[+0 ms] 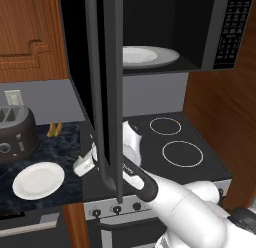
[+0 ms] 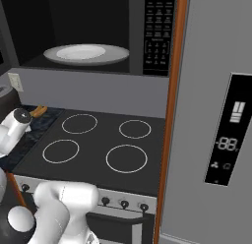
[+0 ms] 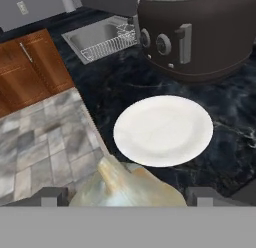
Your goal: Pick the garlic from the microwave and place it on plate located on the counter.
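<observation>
The garlic [image 3: 122,184], a pale cream bulb with a pointed tip, sits between my fingertips [image 3: 50,196] at the bottom of the hand view; my gripper [image 3: 128,197] is shut on it. The small white plate [image 3: 162,129] lies just ahead of the garlic on the dark marbled counter [image 3: 115,82]. In the left base view my gripper [image 1: 86,162] hangs low beside the plate [image 1: 38,179], to its right and partly behind the open door [image 1: 105,67] of the black microwave [image 1: 200,27]. Inside the microwave a white plate sits on the greyish turntable dish [image 1: 147,56].
A dark toaster [image 1: 15,134] stands just behind the plate. Orange-yellow sticks [image 1: 55,128] lie at the back of the counter. The stovetop [image 1: 175,142] is to the right, a sink with a wire rack [image 3: 102,39] further along the counter. The counter edge drops to tiled floor [image 3: 45,142].
</observation>
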You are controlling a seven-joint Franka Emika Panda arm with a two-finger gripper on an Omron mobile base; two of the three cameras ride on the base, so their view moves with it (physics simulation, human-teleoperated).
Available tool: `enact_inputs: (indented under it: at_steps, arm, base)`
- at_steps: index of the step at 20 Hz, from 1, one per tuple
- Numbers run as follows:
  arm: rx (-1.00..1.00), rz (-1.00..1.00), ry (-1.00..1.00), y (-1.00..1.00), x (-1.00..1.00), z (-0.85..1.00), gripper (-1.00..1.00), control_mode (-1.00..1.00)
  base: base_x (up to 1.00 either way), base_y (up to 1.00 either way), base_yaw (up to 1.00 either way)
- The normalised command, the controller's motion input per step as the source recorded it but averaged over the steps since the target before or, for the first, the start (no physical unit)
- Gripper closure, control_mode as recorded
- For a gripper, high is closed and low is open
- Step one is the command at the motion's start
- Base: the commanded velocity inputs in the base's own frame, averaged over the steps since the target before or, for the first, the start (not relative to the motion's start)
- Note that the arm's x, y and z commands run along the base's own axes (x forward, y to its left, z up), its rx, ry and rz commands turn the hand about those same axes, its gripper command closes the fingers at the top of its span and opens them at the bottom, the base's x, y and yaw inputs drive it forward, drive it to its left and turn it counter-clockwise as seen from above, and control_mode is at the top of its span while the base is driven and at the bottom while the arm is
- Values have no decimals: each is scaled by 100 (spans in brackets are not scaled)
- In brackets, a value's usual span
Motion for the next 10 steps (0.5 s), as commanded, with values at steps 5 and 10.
enact_inputs:
  at_steps: [5, 10]
  arm:
    - [0, 0, 0, 51, 44, -33, 100, -100]
    - [0, 0, 0, 45, 20, -36, 100, -100]
  base:
    - [0, 0, 0]
    - [0, 0, 0]
